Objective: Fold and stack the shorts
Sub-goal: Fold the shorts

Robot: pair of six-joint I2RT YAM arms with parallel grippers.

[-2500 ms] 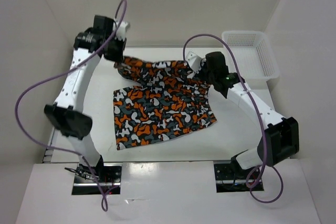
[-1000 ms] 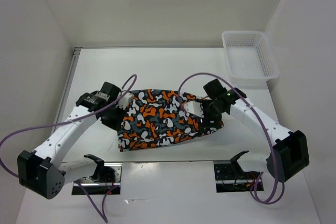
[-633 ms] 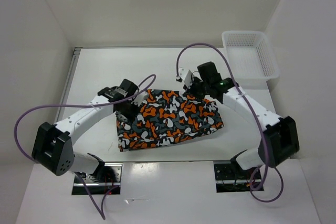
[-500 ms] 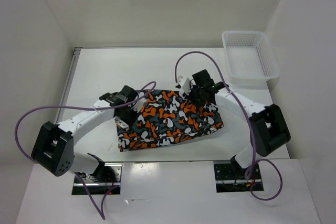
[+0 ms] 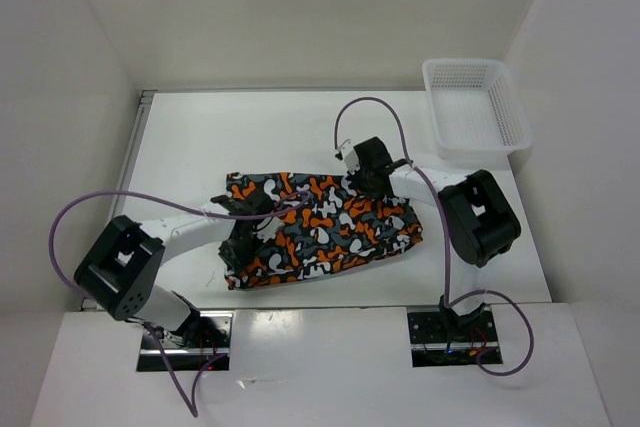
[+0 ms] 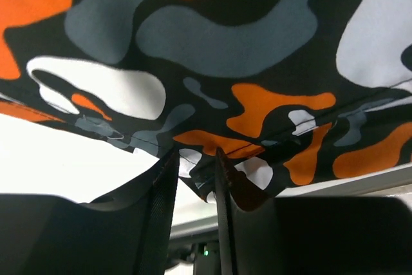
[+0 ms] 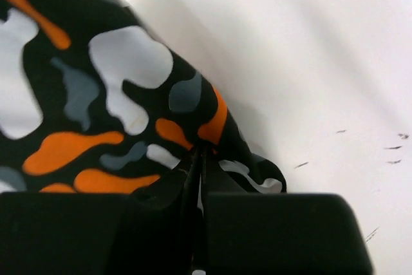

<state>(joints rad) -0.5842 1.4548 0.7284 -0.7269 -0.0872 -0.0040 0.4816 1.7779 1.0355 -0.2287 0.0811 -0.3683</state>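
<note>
The camouflage shorts [image 5: 330, 227] lie folded in a wide band across the middle of the white table [image 5: 200, 137]. My left gripper [image 5: 245, 245] is at their left end. In the left wrist view the jaws [image 6: 195, 156] stand a narrow gap apart, with the tips over a corner of the shorts [image 6: 225, 43]. My right gripper [image 5: 362, 169] is at the far edge of the shorts, right of centre. In the right wrist view it [image 7: 198, 152] is shut on the edge of the shorts [image 7: 96, 94], just above the table.
A white mesh basket [image 5: 475, 107] stands at the far right of the table. White walls enclose the table on the left, far and right sides. Purple cables loop off both arms above the shorts.
The far half of the shorts was brought toward me and laid over the near half. Both grippers then moved, the left to the left end and the right to the far edge. The left end now spreads wider.
</note>
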